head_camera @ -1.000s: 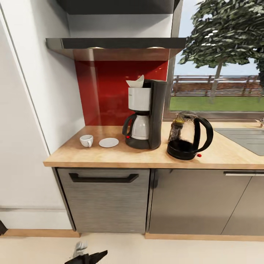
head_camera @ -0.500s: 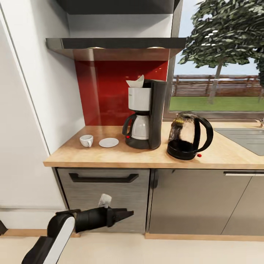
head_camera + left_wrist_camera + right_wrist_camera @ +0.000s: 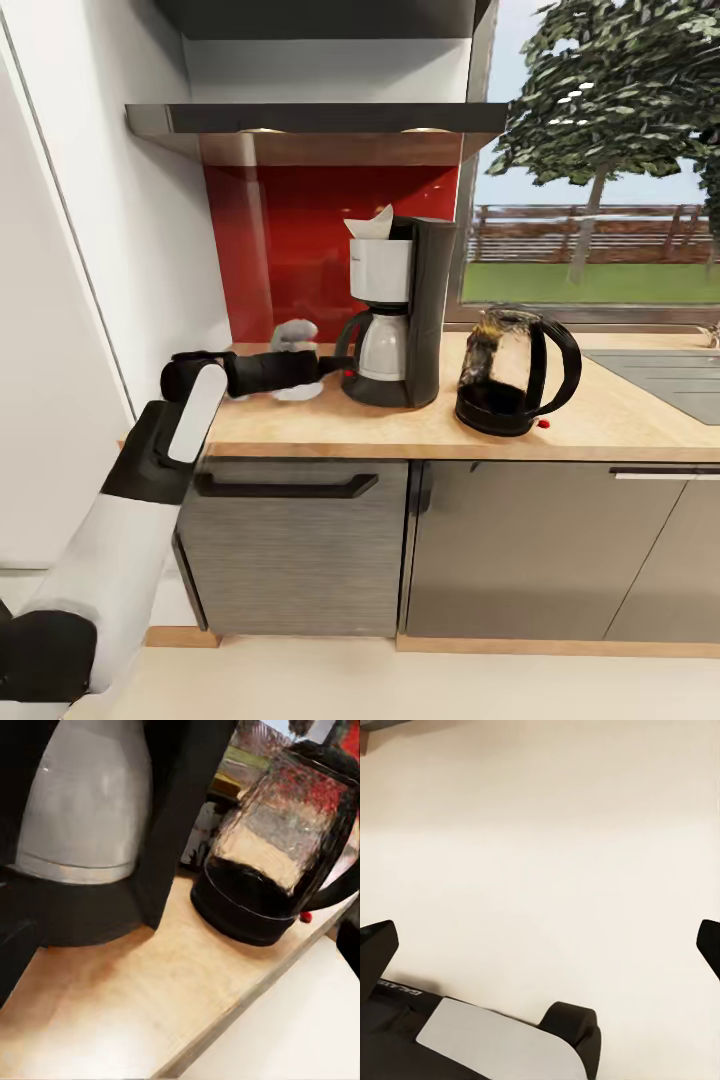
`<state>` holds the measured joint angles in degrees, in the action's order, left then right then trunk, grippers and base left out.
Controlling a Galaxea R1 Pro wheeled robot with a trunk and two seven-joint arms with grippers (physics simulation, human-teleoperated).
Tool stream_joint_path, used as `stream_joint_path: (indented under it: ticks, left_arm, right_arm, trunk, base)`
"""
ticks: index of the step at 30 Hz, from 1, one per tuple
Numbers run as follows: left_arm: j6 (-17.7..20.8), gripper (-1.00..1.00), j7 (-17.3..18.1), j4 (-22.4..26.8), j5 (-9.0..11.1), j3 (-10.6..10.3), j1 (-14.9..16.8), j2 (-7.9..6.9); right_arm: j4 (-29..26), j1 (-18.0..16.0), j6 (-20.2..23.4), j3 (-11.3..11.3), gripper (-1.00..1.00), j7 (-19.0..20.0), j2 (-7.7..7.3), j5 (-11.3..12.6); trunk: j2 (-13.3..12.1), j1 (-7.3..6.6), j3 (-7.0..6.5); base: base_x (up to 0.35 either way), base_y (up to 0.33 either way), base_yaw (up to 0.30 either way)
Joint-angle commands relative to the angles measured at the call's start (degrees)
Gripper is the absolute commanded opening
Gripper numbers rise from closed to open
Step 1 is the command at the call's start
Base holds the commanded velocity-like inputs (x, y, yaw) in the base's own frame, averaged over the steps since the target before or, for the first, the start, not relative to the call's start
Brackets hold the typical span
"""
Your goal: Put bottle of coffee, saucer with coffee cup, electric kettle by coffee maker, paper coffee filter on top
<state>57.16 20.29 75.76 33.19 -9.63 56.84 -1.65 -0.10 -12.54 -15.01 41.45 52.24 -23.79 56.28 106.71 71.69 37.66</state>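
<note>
- Head view: your left arm has swung up from down by the drawer front to table height, and the left pincer now reaches over the spot where the cup and saucer sit — its tip is just beside the coffee maker.
- Only a sliver of the saucer shows under the arm; the cup is hidden behind it.
- You cannot tell how far the left pincer is open or whether it holds anything. A pale blurred patch above the wrist is unclear.
- That puts you at the cup-onto-saucer step, most likely.
- Filter already sits on top of the maker, and the kettle stands next to it on the table.
- No coffee bottle can be made out, so that step looks open.
- Right wrist view: the right pincer is spread wide and empty over pale floor.
- Mind the carafe — it is close in the left wrist view.
</note>
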Motion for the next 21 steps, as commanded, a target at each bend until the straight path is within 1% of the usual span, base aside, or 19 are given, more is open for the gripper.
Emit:
stream_joint_path:
  ticks: [1,3,4,6,7,8,10,11,12,14,15,16,17,18,19,20,21]
  left_arm:
    - [0.13,1.00,-1.61,-1.72,-0.35,-0.04,2.57,0.05]
    - [0.13,1.00,-5.69,-4.85,-0.34,-0.02,6.83,0.15]
    - [0.14,1.00,-10.87,-8.66,-0.32,0.26,11.99,0.24]
    - [0.14,1.00,-13.09,-10.59,-0.31,0.87,14.43,0.27]
    - [0.14,1.00,-14.54,-12.18,-0.31,1.89,16.26,0.29]
    - [0.14,1.00,-15.06,-12.96,-0.33,2.50,17.11,0.28]
    - [0.11,1.00,-16.28,-15.98,-0.39,4.25,20.40,0.21]
    - [0.10,1.00,-16.45,-16.72,-0.43,4.50,21.21,0.20]
    - [0.05,1.00,-16.71,-18.20,-0.53,4.85,22.79,0.18]
    - [0.02,1.00,-16.89,-19.68,-0.63,5.08,24.32,0.17]
    - [-0.02,1.00,-17.04,-21.39,-0.74,5.23,25.87,0.17]
    - [-0.04,1.00,-17.19,-22.38,-0.85,5.29,26.66,0.16]
    - [-0.07,1.00,-18.64,-24.82,-1.30,5.31,28.23,0.19]
    - [-0.08,1.00,-20.22,-26.18,-1.65,5.32,29.01,0.22]
    - [-0.05,1.00,-25.38,-28.92,-2.33,5.32,30.38,0.29]
    - [0.04,1.00,-31.27,-31.17,-2.68,5.32,31.35,0.38]
    - [0.11,1.00,-35.72,-33.13,-2.84,5.32,31.97,0.67]
  right_arm:
    - [0.01,-0.03,-0.36,0.47,1.00,0.05,0.00,0.26]
    - [0.01,-0.03,-0.36,0.47,1.00,-0.01,0.02,0.25]
    - [0.01,-0.03,-0.37,0.47,1.00,-0.07,0.03,0.24]
    - [-0.01,-0.03,-0.37,0.47,1.00,-0.09,0.01,0.24]
    - [-0.02,-0.03,-0.37,0.47,1.00,-0.10,0.01,0.24]
    - [-0.01,-0.03,-0.37,0.47,1.00,-0.11,0.00,0.24]
    - [-0.03,-0.03,-0.37,0.47,1.00,-0.12,0.02,0.24]
    - [-0.02,-0.03,-0.37,0.47,1.00,-0.14,0.03,0.24]
    - [-0.01,-0.03,-0.37,0.47,1.00,-0.16,0.04,0.24]
    - [0.00,-0.03,-0.37,0.47,1.00,-0.16,0.02,0.24]
    - [0.00,-0.03,-0.39,0.47,1.00,-0.18,0.02,0.24]
    - [0.00,-0.03,-0.38,0.47,1.00,-0.18,0.00,0.24]
    - [0.01,-0.03,-0.38,0.47,1.00,-0.18,0.00,0.24]
    - [0.01,-0.03,-0.38,0.47,1.00,-0.19,-0.01,0.24]
    - [-0.01,-0.03,-0.38,0.47,1.00,-0.17,-0.01,0.24]
    - [-0.03,-0.03,-0.37,0.47,1.00,-0.18,-0.02,0.24]
    - [-0.02,-0.03,-0.37,0.47,1.00,-0.19,-0.02,0.24]
  trunk:
    - [0.03,0.00,0.08]
    - [0.03,0.00,0.08]
    - [0.03,0.00,0.08]
    - [0.03,0.00,0.08]
    - [0.03,0.00,0.08]
    - [0.03,0.00,0.08]
    - [0.03,0.00,0.08]
    - [0.03,0.00,0.08]
    - [0.03,0.00,0.08]
    - [0.03,0.00,0.08]
    - [0.03,0.00,0.08]
    - [0.03,0.00,0.08]
    - [0.03,0.00,0.08]
    - [0.03,0.00,0.08]
    - [0.03,0.00,0.08]
    - [0.03,0.00,0.08]
    - [0.03,0.00,0.08]
  base:
    - [0.000,0.000,0.000]
    - [0.000,0.000,0.000]
    - [0.000,0.000,0.000]
    - [0.000,0.000,0.000]
    - [0.000,0.000,0.000]
    - [0.000,0.000,0.000]
    - [0.000,0.000,0.000]
    - [0.000,0.000,0.000]
    - [0.000,0.000,0.000]
    - [0.000,0.000,0.000]
    - [0.000,0.000,0.000]
    - [0.000,0.000,0.000]
    - [0.000,0.000,0.000]
    - [0.000,0.000,0.000]
    - [0.000,0.000,0.000]
    - [0.000,0.000,0.000]
    - [0.000,0.000,0.000]
